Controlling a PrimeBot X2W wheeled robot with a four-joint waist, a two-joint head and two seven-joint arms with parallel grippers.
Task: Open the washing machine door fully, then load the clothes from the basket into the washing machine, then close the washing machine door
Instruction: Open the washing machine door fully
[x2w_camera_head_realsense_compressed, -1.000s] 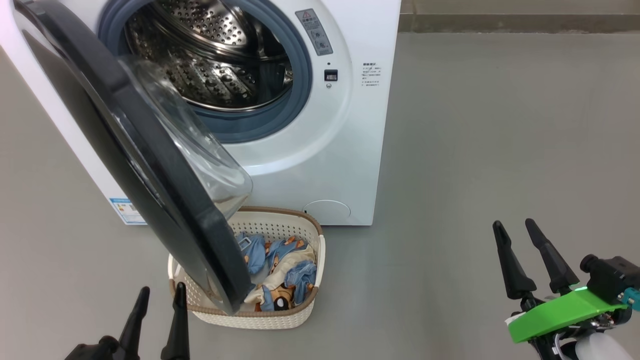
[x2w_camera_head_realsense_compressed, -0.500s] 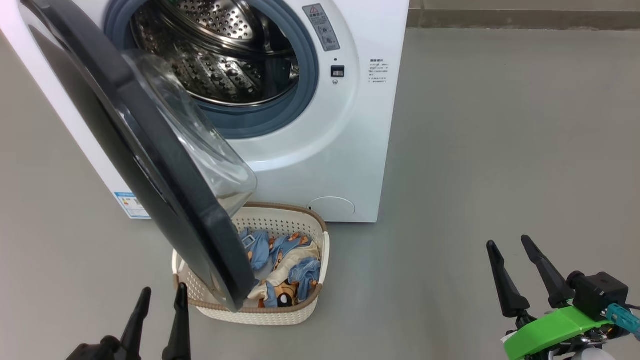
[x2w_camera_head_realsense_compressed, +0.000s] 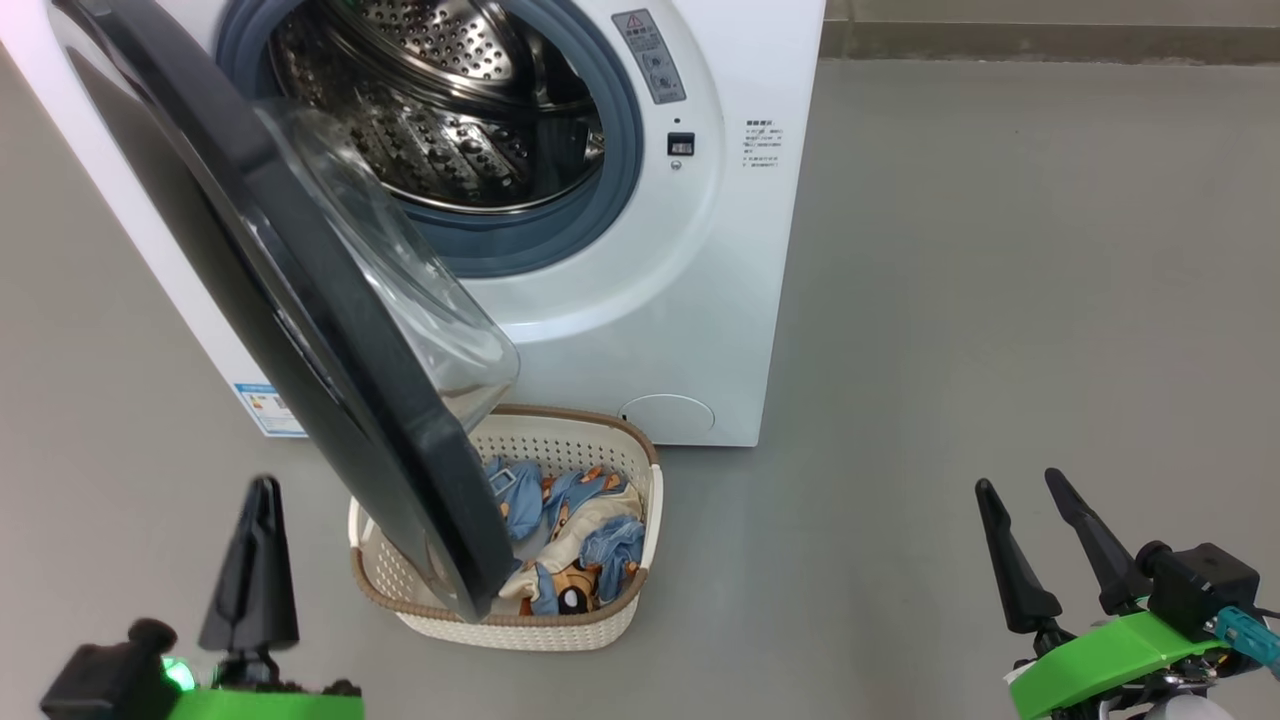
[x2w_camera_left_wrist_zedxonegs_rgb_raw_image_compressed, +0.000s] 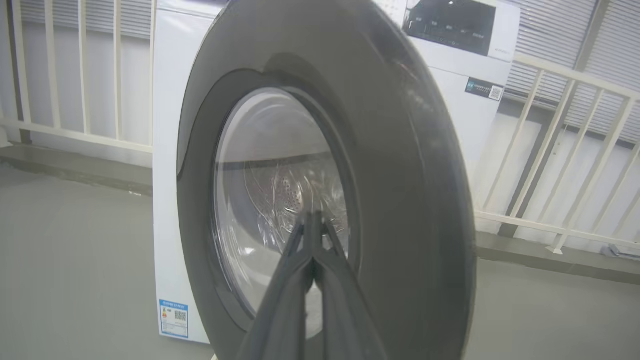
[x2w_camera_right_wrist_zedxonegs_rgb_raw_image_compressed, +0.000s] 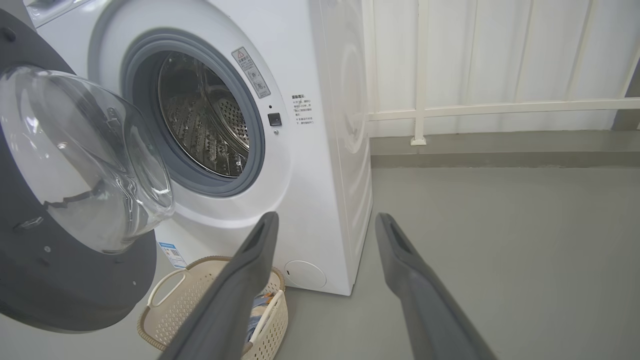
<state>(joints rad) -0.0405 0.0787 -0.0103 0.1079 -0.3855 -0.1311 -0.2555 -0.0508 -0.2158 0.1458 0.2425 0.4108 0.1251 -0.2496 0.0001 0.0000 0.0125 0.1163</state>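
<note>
The washing machine (x2w_camera_head_realsense_compressed: 690, 290) stands at the top of the head view, its steel drum (x2w_camera_head_realsense_compressed: 450, 110) exposed. The washing machine door (x2w_camera_head_realsense_compressed: 330, 330) hangs partly open, its black rim swung out over the basket (x2w_camera_head_realsense_compressed: 520, 625). The clothes (x2w_camera_head_realsense_compressed: 575, 530), blue and cream with bears, lie in the basket, partly hidden by the door. My left gripper (x2w_camera_head_realsense_compressed: 262, 485) is shut and empty, left of the door's lower edge. In the left wrist view the gripper (x2w_camera_left_wrist_zedxonegs_rgb_raw_image_compressed: 312, 215) points at the door's outer face (x2w_camera_left_wrist_zedxonegs_rgb_raw_image_compressed: 400, 175). My right gripper (x2w_camera_head_realsense_compressed: 1018, 482) is open and empty over the floor at the right.
Grey floor (x2w_camera_head_realsense_compressed: 1000, 300) spreads wide to the right of the machine. A white railing (x2w_camera_right_wrist_zedxonegs_rgb_raw_image_compressed: 500, 107) and a low kerb (x2w_camera_right_wrist_zedxonegs_rgb_raw_image_compressed: 500, 150) run behind it. A blue label sticker (x2w_camera_head_realsense_compressed: 265, 408) sits low on the machine's left side.
My left gripper has shut its fingers, risen and shifted left, and its green wrist now shows. The head camera has moved slightly. The right gripper stays open, sitting slightly lower in view.
</note>
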